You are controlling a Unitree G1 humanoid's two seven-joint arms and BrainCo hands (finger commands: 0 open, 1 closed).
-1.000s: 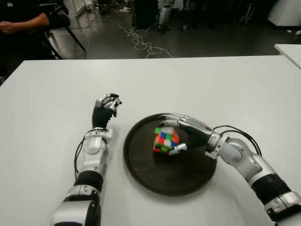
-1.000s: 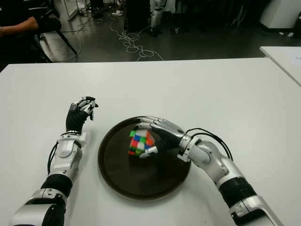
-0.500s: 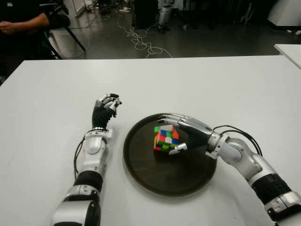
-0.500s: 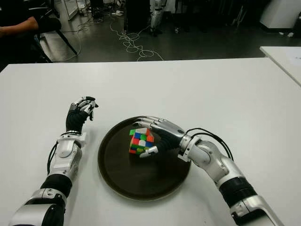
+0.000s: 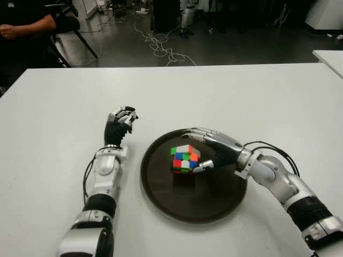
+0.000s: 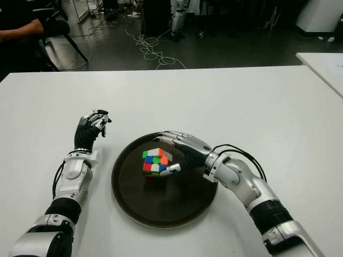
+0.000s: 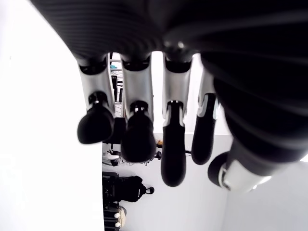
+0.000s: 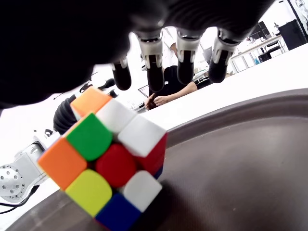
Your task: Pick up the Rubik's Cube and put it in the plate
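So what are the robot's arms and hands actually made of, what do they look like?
Both arms are silver shells with black bands at the joints and thin black cables looping at the wrists. The left hand and right hand have dark palms, silver finger segments and rounded black fingertips.

The Rubik's Cube (image 5: 185, 159) shows scrambled squares of orange, green, white, red, yellow and blue. The plate (image 5: 161, 188) under it is plain dark brown. My desk (image 5: 225, 96) is plain white. My right hand (image 5: 210, 150) is silver with black joints.
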